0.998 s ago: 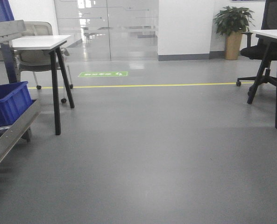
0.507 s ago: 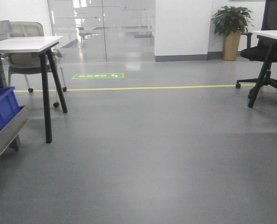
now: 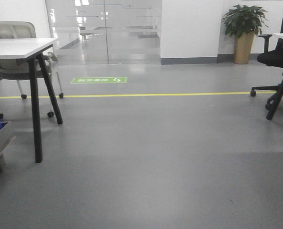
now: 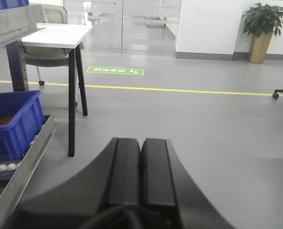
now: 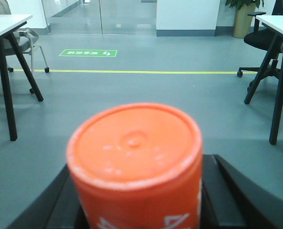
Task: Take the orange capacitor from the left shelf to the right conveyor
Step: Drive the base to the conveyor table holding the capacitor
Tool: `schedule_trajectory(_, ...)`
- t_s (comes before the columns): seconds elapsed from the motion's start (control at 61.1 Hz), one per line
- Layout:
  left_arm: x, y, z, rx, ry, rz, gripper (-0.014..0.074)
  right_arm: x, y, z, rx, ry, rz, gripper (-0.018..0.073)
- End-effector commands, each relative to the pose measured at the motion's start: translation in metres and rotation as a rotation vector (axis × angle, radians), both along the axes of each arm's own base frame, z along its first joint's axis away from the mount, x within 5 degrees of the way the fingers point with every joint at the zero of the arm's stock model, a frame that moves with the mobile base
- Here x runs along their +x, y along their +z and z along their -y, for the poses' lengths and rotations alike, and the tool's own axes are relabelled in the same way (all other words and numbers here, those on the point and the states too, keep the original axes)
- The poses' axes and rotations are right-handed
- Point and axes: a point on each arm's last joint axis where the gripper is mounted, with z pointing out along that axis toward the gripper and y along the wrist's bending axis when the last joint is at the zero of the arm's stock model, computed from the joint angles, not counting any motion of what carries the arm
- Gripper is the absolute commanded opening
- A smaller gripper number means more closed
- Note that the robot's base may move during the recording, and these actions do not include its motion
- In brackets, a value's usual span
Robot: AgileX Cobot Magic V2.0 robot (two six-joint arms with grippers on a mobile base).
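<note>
Orange capacitor (image 5: 134,167) sits clenched in my right claw (image 5: 140,205), its flat top facing the wrist camera, over grey floor (image 5: 131,90). My left claw (image 4: 140,164) has its pads pressed flat together, with the left shelf (image 4: 24,167) and a blue bin (image 4: 15,119) just to its left.

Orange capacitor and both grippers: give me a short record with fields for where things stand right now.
orange capacitor: between the fingers of the right gripper, flat top facing the wrist camera
left gripper: shut, nothing in it
left shelf: at the left edge of the left wrist view, with a blue bin on it
right conveyor: not in view
ahead: grey floor crossed by a yellow line
</note>
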Motion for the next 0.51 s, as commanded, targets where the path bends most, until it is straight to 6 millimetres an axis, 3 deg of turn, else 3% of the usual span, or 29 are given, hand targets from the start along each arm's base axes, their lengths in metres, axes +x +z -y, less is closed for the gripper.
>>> schedule_trajectory(0.0, -0.0015, 0.0104, -0.0007, -0.01, 0.007, 0.105, -0.0127, 0.0001, 0.0155, -0.0005, -0.004, 0.005, 0.098, 0.0068)
schedule_trajectory(0.491, -0.0015, 0.0104, -0.0007, -0.01, 0.007, 0.105, -0.0127, 0.0001, 0.0155, -0.0005, -0.004, 0.005, 0.098, 0.0068)
